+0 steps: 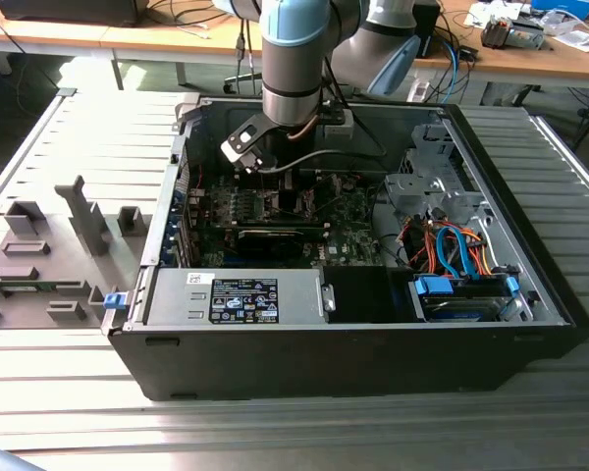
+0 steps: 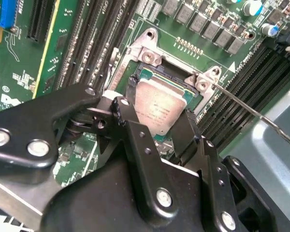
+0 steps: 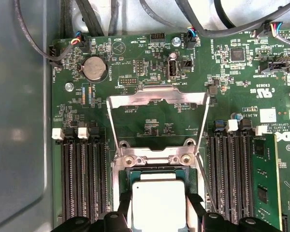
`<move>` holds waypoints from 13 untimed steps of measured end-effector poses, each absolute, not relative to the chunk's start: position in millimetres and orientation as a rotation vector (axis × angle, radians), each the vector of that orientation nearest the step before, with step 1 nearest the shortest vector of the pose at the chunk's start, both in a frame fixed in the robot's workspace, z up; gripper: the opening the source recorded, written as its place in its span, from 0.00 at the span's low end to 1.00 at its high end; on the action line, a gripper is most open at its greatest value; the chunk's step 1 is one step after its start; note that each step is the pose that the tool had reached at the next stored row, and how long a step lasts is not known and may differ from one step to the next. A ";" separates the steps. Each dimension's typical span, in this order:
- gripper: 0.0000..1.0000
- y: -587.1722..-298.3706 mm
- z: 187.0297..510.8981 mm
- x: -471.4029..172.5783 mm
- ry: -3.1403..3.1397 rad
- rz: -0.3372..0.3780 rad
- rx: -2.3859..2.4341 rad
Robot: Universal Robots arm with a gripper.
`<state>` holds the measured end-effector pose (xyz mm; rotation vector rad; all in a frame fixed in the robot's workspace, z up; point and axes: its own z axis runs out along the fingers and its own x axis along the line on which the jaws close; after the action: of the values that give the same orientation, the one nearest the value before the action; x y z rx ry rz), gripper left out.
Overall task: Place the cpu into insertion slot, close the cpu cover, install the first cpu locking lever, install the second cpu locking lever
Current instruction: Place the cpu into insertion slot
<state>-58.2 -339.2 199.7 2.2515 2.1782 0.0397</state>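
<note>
In both wrist views the cpu point(image 2: 157, 108) point(image 3: 157, 205), a silver-topped square chip on a green base, sits low in the insertion slot point(image 2: 150, 58) point(image 3: 157, 162). My gripper point(image 2: 160, 104) point(image 3: 158, 203) straddles it, one black finger point(image 2: 130, 111) on each side, touching the chip's edges. The cpu cover point(image 3: 157, 96), a thin silver frame, is swung up and back from the slot. A thin locking lever point(image 2: 253, 111) juts out from the slot's corner. In the exterior view my gripper point(image 1: 275, 167) reaches down into the open computer case point(image 1: 353, 343).
Black memory slots point(image 3: 82, 174) flank the socket, and a green memory card point(image 3: 263, 179) stands in one. A round battery point(image 3: 94, 68) and cables point(image 3: 92, 19) lie beyond the cover. Grey fixtures point(image 1: 83, 211) sit beside the case at the exterior view's left.
</note>
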 end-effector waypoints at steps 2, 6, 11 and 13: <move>0.53 -339.4 199.9 -58.2 2.178 0.039 2.251; 0.53 -339.6 199.9 -58.3 2.178 0.039 2.251; 0.53 -339.7 199.7 -58.2 2.178 0.038 2.251; 0.53 -339.7 199.7 -58.3 2.178 0.038 2.251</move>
<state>-58.3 -339.7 199.7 2.2514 2.1778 0.0384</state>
